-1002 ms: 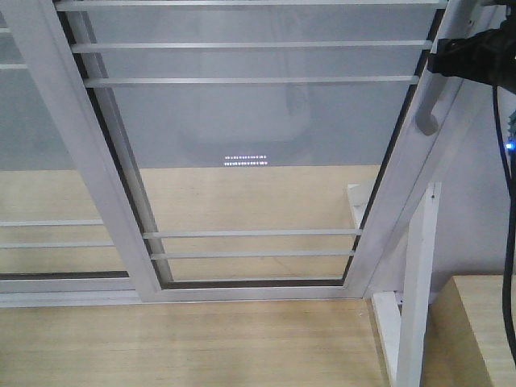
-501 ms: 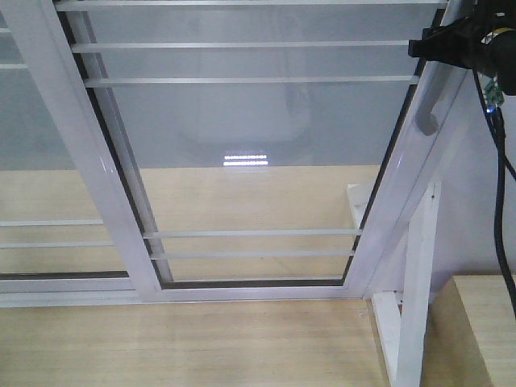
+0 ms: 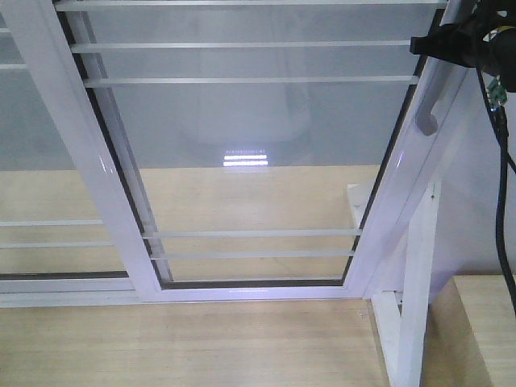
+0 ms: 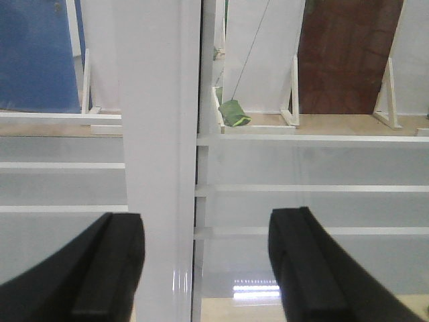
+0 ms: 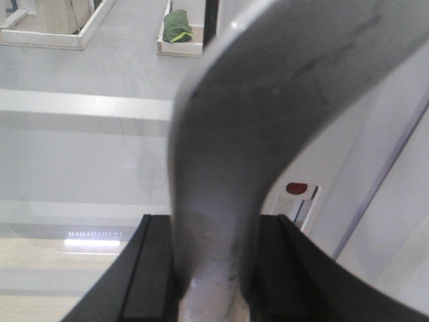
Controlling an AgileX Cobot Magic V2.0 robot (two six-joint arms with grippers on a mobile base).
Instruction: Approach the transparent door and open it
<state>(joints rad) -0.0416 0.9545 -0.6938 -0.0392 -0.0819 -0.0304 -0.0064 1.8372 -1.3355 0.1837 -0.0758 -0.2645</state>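
Note:
The transparent door (image 3: 242, 121) fills the front view, a clear glass panel in a glossy white frame with thin horizontal white bars. Its grey curved handle (image 3: 425, 113) is on the right stile. My right gripper (image 3: 427, 47) is at the upper part of that handle. In the right wrist view the handle (image 5: 221, 134) runs between the two black fingers (image 5: 151, 268), and the gripper (image 5: 214, 225) is shut on it. The lock plate (image 5: 298, 191) shows a red mark beside it. My left gripper (image 4: 204, 231) is open and empty, facing a white vertical frame stile (image 4: 161, 134).
A bare white slanted post frame (image 3: 415, 282) stands right of the door, with a wooden box (image 3: 480, 322) beyond it. A handle-less glass panel (image 3: 40, 161) is on the left. Wooden floor (image 3: 201, 339) lies in front. A green object (image 4: 234, 113) lies beyond the glass.
My right gripper has moved left and slightly up along the handle's top. The door itself has not visibly shifted.

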